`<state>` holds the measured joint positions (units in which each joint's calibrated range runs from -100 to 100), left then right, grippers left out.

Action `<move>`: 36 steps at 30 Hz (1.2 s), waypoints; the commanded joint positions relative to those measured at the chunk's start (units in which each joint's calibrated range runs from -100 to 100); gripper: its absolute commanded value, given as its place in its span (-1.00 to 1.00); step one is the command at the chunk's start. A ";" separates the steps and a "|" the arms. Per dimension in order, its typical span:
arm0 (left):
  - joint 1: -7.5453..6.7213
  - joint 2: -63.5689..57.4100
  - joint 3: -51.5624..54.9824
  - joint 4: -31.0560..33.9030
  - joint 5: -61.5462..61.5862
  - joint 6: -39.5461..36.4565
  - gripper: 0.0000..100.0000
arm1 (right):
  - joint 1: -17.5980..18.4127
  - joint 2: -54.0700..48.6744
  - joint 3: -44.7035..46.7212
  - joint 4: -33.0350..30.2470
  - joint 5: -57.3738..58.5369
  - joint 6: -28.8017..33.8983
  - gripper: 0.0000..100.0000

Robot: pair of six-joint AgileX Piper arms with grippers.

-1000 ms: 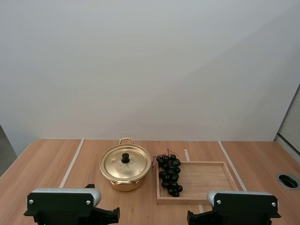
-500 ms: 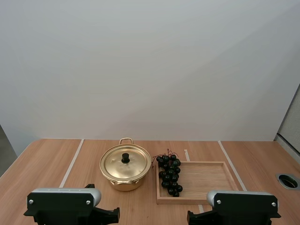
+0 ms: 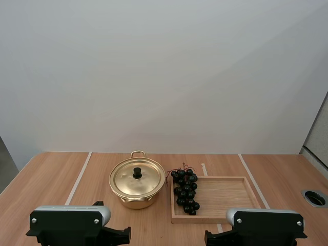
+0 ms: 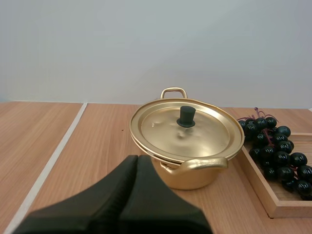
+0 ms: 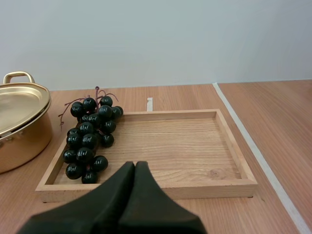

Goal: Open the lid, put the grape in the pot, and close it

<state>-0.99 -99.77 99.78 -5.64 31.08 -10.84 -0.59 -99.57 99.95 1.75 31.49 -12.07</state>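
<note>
Left gripper [image 4: 136,159], fingers together and empty, is facing the pot lid [image 4: 195,139] for lifting; right gripper [image 5: 135,165], likewise, is facing 1 grape bunch [image 5: 90,134] in the wooden tray [image 5: 175,146].

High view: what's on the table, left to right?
pot with its lid on → bunch of grapes, lying at the tray's left end → wooden tray → round hole

grapes [image 5: 90,139] in tray [image 5: 190,146], beside pot [image 5: 22,122]
</note>
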 commanded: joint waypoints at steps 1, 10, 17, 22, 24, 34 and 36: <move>-0.28 -0.23 0.22 0.31 -0.54 -0.61 -1.00 | -0.28 -0.43 0.05 0.97 0.06 -0.22 -1.00; -0.28 -0.23 -5.58 0.21 1.58 -0.61 -1.00 | -0.28 -0.43 -1.81 0.99 0.29 -0.22 -1.00; -0.28 -0.23 -20.27 0.21 2.82 -0.61 -1.00 | -0.28 -0.43 -18.15 0.99 9.44 -0.22 -1.00; -0.28 -0.23 -28.50 0.32 2.82 -0.61 -1.00 | -0.28 -0.43 -25.45 0.99 10.59 -0.22 -1.00; -0.28 -0.23 -31.38 0.32 4.96 -0.61 -1.00 | -0.28 -0.43 -26.96 0.99 10.82 -0.22 -1.00; -0.28 -0.23 -34.01 0.32 18.71 -0.18 -1.00 | -0.28 -0.43 -27.28 0.44 18.64 -0.98 -1.00; -0.28 0.00 -34.01 0.32 19.73 0.00 -1.00 | -0.28 -0.16 -27.28 0.31 19.09 -2.14 -1.00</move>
<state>-0.99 -99.93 66.25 -5.64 47.92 -10.84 -0.59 -99.81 73.18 2.56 49.65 -12.69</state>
